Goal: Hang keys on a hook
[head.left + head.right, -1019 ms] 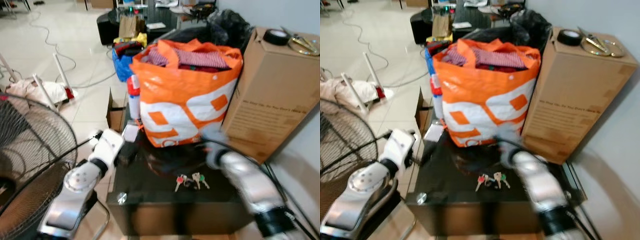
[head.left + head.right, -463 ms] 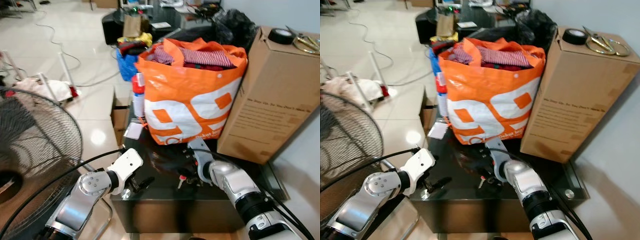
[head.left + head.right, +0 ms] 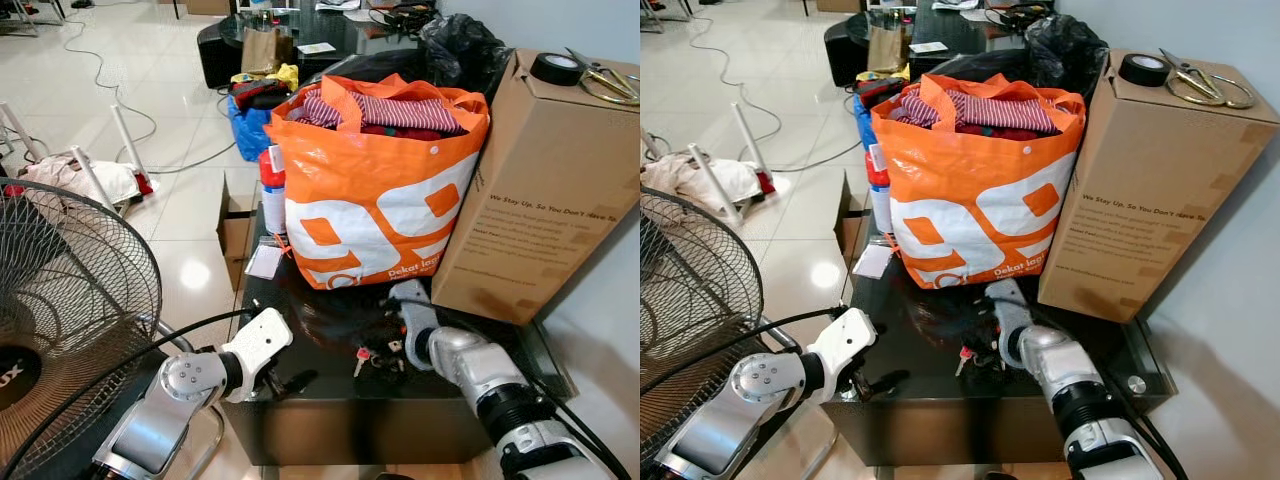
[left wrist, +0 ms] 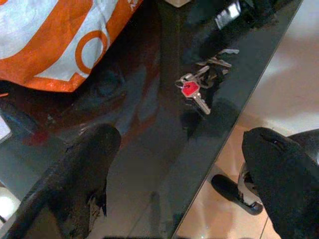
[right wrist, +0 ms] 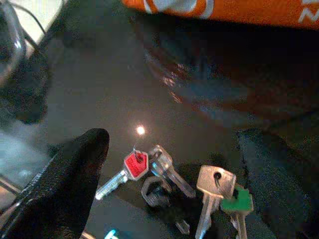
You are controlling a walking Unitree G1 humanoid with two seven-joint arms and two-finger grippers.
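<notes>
Keys not yet picked up; the hanging has not begun.

We see the keys (image 5: 174, 181) lying flat on the dark glass table (image 3: 330, 400), near its front edge, before the orange bag (image 3: 375, 190). Our right gripper (image 5: 169, 174) hovers over them, fingers spread and empty. Our left gripper (image 4: 179, 164) waits open at the table's left. We judge grasping, carrying and hanging all remain.

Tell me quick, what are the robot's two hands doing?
Left gripper: open, holding nothing.
Right gripper: open over the keys, not gripping them yet.
</notes>
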